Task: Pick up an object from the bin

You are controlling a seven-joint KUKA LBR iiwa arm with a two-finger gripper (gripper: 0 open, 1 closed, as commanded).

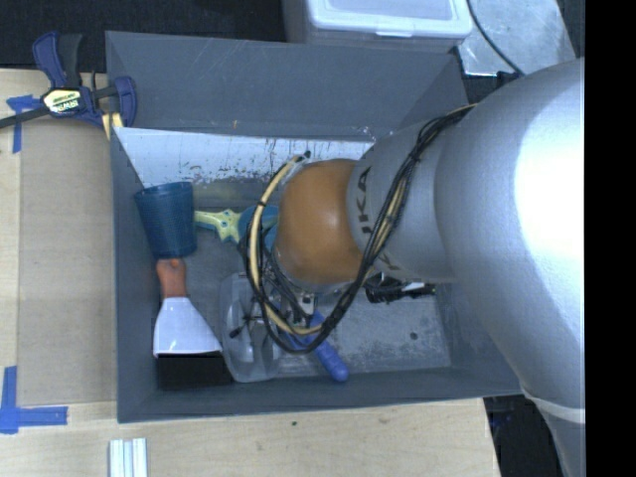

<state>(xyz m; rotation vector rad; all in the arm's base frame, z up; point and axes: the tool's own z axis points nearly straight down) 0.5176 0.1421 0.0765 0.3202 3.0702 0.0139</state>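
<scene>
A clear plastic thing [241, 354] lies low in the middle of the bin [298, 87], right under the gripper [260, 318]. I cannot tell if the gripper is open or closed, or if it has hold of anything. Wires and the orange cover [313, 222] hide it. A blue stick [333, 367] pokes out on the right. On the left are a white scraper [181, 324], a black block [191, 372] and a blue cup [167, 217].
</scene>
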